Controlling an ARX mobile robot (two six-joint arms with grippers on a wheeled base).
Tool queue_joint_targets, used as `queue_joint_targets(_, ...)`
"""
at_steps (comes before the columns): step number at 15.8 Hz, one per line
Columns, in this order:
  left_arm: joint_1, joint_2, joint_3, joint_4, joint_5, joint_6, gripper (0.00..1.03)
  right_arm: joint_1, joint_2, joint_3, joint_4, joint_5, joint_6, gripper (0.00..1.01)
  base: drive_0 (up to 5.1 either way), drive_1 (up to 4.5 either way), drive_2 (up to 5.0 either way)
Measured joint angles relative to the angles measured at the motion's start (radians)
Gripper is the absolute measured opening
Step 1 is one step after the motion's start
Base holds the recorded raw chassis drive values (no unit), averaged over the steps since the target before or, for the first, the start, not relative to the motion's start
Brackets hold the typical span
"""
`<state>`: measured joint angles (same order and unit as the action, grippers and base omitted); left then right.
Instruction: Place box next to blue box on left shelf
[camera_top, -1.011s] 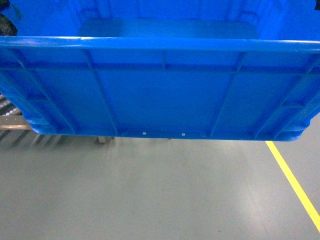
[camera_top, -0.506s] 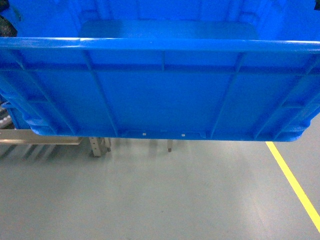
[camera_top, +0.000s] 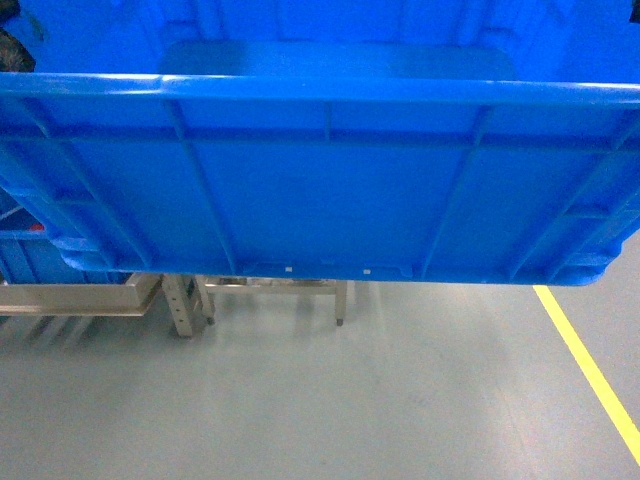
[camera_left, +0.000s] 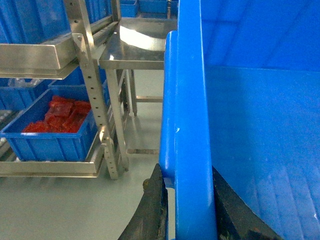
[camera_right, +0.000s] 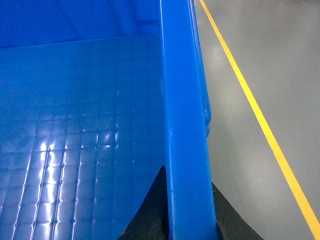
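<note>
The large bright blue open-top plastic crate (camera_top: 320, 180) is filling the upper head view, hanging above the grey floor (camera_top: 330, 400). The left gripper (camera_left: 187, 210) and right gripper (camera_right: 187, 210) are each clamping a side rim. Uneven lifting could be tilting it loose. Lower left, one smaller blue bin (camera_left: 50, 135) of red packets is sitting on the steel rack (camera_left: 95, 95).

Box (camera_top: 320, 190) glossy ribbed plastic; rack (camera_left: 107, 90) brushed metal.

Head looks down, close; 2 wrist views along box (camera_top: 320, 180) rims.
</note>
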<state>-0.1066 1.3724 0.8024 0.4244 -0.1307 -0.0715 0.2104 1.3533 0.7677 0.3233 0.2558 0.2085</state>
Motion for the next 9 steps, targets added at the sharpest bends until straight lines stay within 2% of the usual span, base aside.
queue_joint_targets(9,-0.001,0.000,0.000,0.002,0.000,0.000,0.13,0.000,0.000,0.000,0.004,0.002,-0.001,0.08,-4.7,2.62,2.6)
